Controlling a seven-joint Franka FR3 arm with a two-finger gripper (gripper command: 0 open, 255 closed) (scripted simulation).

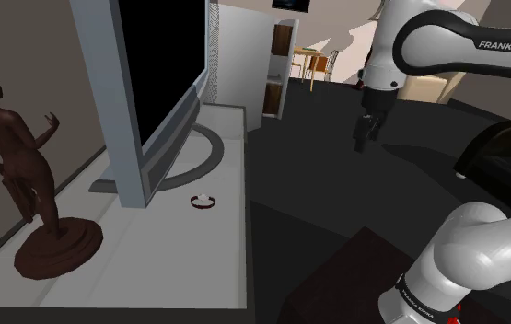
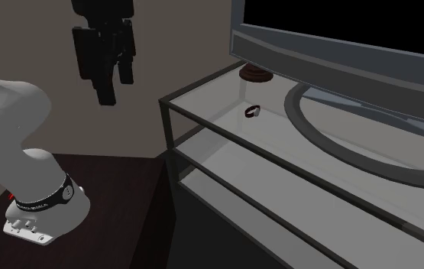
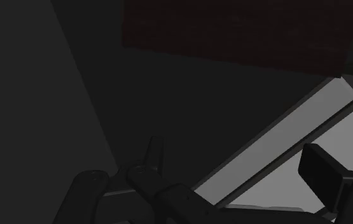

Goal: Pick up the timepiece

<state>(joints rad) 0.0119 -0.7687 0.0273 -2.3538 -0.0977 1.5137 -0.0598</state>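
While the gripper [image 2: 109,80] hangs in the air off to one side, I see the watch [image 1: 204,201] lying flat on the top of the shelf [image 1: 216,267], untouched. It is a small dark band with a pale face. It sits just in front of the curved grey foot [image 1: 209,152] of the TV [image 1: 152,74], between that foot and the shelf's front edge. A brown statue [image 1: 23,175] stands further along the same top, towards the shoulder view's left, apart from the watch.

From the second exterior view the shelf top looks like glass, with lower levels under it, and the watch [image 2: 253,111] lies near the statue's round base.

The gripper is higher than the shelf top and well apart from the watch, out over the dark floor [image 1: 336,202]. In the shoulder view it is to the right of the shelf; in the second exterior view it is at the upper left, pointing down. The white arm [image 1: 447,37] carries it from above.

In the wrist view the fingers [image 3: 321,170] stand wide apart with nothing between them, so I read the jaws as spread and empty. Past them I see the shelf's edge running at a slant
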